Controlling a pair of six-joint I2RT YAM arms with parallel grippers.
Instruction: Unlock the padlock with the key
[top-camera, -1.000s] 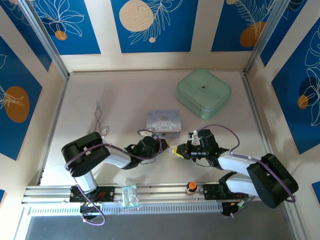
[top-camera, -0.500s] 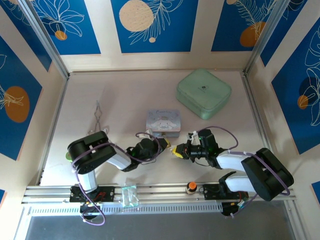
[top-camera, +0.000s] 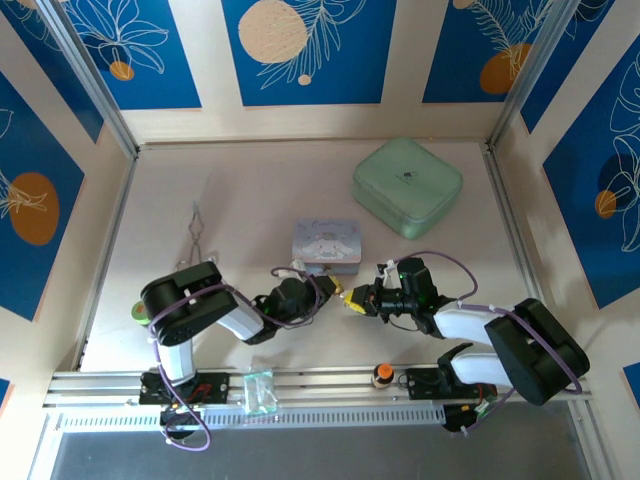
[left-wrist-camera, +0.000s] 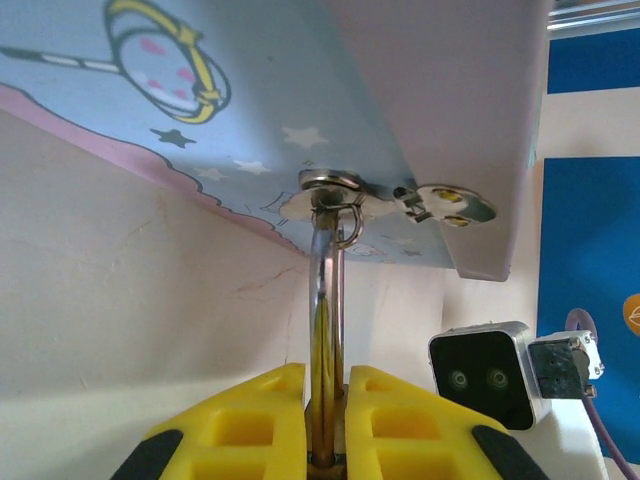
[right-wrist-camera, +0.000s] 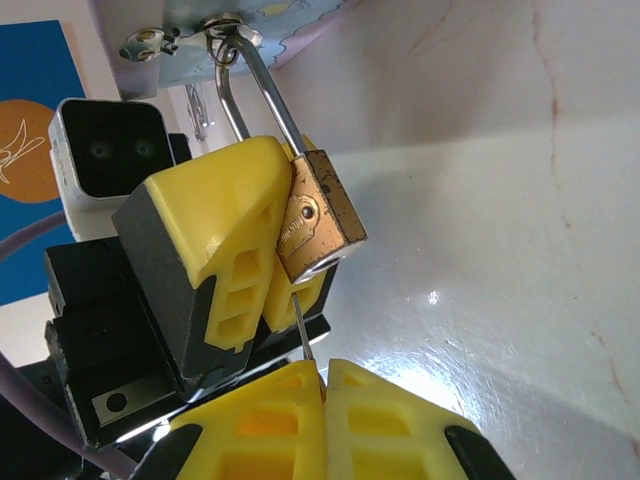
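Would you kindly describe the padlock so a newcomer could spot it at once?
Start at the pale blue cartoon tin mid-table. From its near-side clasp hangs the padlock, clamped in the left pincer. It is a tiny brass-gold block with a thin silver shackle, far smaller than the tin and unlike the scissor-like silver forceps to the left.

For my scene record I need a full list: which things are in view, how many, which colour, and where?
padlock: 1, brass, hanging from tin
key: 1, silvery, tip at padlock's underside
tin: 1, blue, table centre
box: 1, green, far right
forceps: 1, silver, left side
bottle: 1, orange cap, near rail
left gripper: 1, yellow, shut on padlock
right gripper: 1, yellow, shut on key
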